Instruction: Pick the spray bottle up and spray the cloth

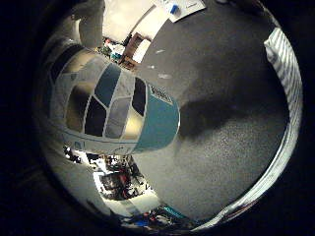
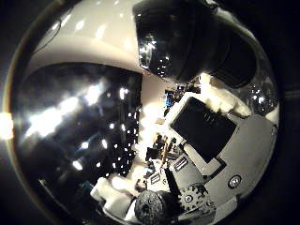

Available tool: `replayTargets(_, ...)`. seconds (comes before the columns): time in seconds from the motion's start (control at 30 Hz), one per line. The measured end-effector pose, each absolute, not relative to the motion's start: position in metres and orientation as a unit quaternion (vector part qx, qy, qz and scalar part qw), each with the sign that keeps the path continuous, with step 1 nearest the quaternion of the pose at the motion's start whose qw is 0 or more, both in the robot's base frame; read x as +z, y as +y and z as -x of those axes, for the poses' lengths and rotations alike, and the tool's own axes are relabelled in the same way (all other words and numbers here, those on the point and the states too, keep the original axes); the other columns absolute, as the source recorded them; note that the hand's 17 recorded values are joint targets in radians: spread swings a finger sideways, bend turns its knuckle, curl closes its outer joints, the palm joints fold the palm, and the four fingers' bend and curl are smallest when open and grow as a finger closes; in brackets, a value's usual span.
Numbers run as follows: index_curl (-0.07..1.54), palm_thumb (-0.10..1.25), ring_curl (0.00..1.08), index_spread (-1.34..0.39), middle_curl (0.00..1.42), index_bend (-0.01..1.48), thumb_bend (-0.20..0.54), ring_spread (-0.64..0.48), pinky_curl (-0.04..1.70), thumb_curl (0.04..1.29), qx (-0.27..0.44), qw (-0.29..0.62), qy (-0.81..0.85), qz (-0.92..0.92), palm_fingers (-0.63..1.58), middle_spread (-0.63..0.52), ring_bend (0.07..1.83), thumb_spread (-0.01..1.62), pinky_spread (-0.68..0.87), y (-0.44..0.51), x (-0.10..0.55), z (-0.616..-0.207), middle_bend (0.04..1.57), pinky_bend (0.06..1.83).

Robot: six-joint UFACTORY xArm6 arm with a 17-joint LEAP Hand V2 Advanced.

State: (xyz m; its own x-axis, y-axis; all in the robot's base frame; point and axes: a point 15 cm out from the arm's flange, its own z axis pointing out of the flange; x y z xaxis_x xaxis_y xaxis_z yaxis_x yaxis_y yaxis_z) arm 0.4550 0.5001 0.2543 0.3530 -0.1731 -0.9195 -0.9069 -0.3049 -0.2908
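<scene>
The spray bottle [image 1: 113,105] fills much of the little finger side view, close against my palm. Its label has teal, grey and black panels and a teal band at one end. It casts a dark shadow [image 1: 211,113] on the grey table [image 1: 221,162] beyond it. In the thumb side view a glossy white and black surface of the bottle [image 2: 79,112] lies right at the palm. My right hand [image 2: 206,136] has white and black fingers [image 2: 187,42] curled in beside the bottle. The striped cloth [image 1: 284,56] lies on the table, beyond the shadow at its edge.
White papers with a small blue item [image 1: 179,7] lie at the table's far side. Room clutter and furniture [image 1: 130,49] show past the table's edge. A pale rim [image 1: 275,167] runs along the table's border.
</scene>
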Motion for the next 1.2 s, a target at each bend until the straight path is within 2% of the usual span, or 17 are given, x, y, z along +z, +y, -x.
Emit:
replayTargets(0.27, 0.81, 0.91, 0.76, -0.22, 0.71, 1.13, -0.029, -0.22, 1.39, 0.84, 0.409, 0.441, 0.387, 0.699, 1.11, -0.11, 1.33, 0.82, -0.21, 0.496, 0.25, -0.457, 1.37, 1.01)
replayTargets(0.4, 0.79, 0.87, 0.74, -0.22, 0.69, 1.06, -0.031, -0.21, 1.32, 0.79, 0.409, 0.439, 0.385, 0.702, 1.12, -0.1, 1.32, 0.82, -0.22, 0.496, 0.249, -0.456, 1.33, 0.99)
replayTargets(0.53, 0.78, 0.81, 0.69, -0.26, 0.66, 0.86, -0.038, -0.2, 1.2, 0.74, 0.404, 0.428, 0.381, 0.713, 1.06, -0.1, 1.31, 0.78, -0.26, 0.494, 0.244, -0.453, 1.25, 0.95)
replayTargets(0.6, 0.78, 0.81, 0.68, -0.29, 0.65, 0.7, -0.034, -0.19, 1.14, 0.73, 0.398, 0.415, 0.377, 0.726, 0.86, -0.12, 1.32, 0.74, -0.31, 0.49, 0.237, -0.449, 1.16, 0.93)
replayTargets(0.7, 0.78, 0.8, 0.65, -0.32, 0.65, 0.56, -0.032, -0.2, 1.07, 0.71, 0.389, 0.397, 0.37, 0.744, 0.71, -0.14, 1.3, 0.75, -0.38, 0.485, 0.23, -0.445, 1.1, 0.89)
replayTargets(0.8, 0.72, 0.78, 0.62, -0.35, 0.64, 0.37, -0.027, -0.19, 1.02, 0.65, 0.393, 0.388, 0.368, 0.748, 0.38, -0.15, 1.26, 0.89, -0.36, 0.482, 0.231, -0.442, 1.03, 0.75)
replayTargets(0.83, 0.68, 0.75, 0.62, -0.35, 0.61, 0.3, -0.032, -0.18, 1.02, 0.63, 0.395, 0.383, 0.362, 0.753, 0.16, -0.14, 1.23, 0.96, -0.31, 0.482, 0.232, -0.439, 0.91, 0.73)
replayTargets(0.9, 0.59, 0.69, 0.54, -0.34, 0.52, 0.23, -0.035, -0.11, 0.97, 0.57, 0.398, 0.366, 0.346, 0.767, -0.06, -0.08, 1.03, 1.03, -0.13, 0.481, 0.235, -0.433, 0.69, 0.7)
replayTargets(0.97, 0.5, 0.65, 0.43, -0.34, 0.44, 0.18, -0.035, -0.02, 0.88, 0.51, 0.399, 0.349, 0.33, 0.781, -0.11, 0.0, 0.8, 1.07, 0.09, 0.48, 0.24, -0.427, 0.53, 0.61)
replayTargets(1.03, 0.45, 0.62, 0.37, -0.34, 0.39, 0.15, -0.034, 0.06, 0.78, 0.47, 0.393, 0.338, 0.322, 0.792, -0.11, 0.06, 0.66, 1.08, 0.24, 0.478, 0.24, -0.429, 0.43, 0.53)
replayTargets(1.1, 0.39, 0.6, 0.32, -0.33, 0.35, 0.14, -0.031, 0.13, 0.67, 0.42, 0.393, 0.337, 0.32, 0.793, -0.1, 0.11, 0.53, 1.07, 0.35, 0.477, 0.243, -0.429, 0.32, 0.44)
replayTargets(1.2, 0.34, 0.58, 0.28, -0.33, 0.33, 0.13, -0.028, 0.16, 0.59, 0.38, 0.39, 0.342, 0.315, 0.795, -0.08, 0.14, 0.43, 1.07, 0.41, 0.477, 0.253, -0.428, 0.25, 0.4)
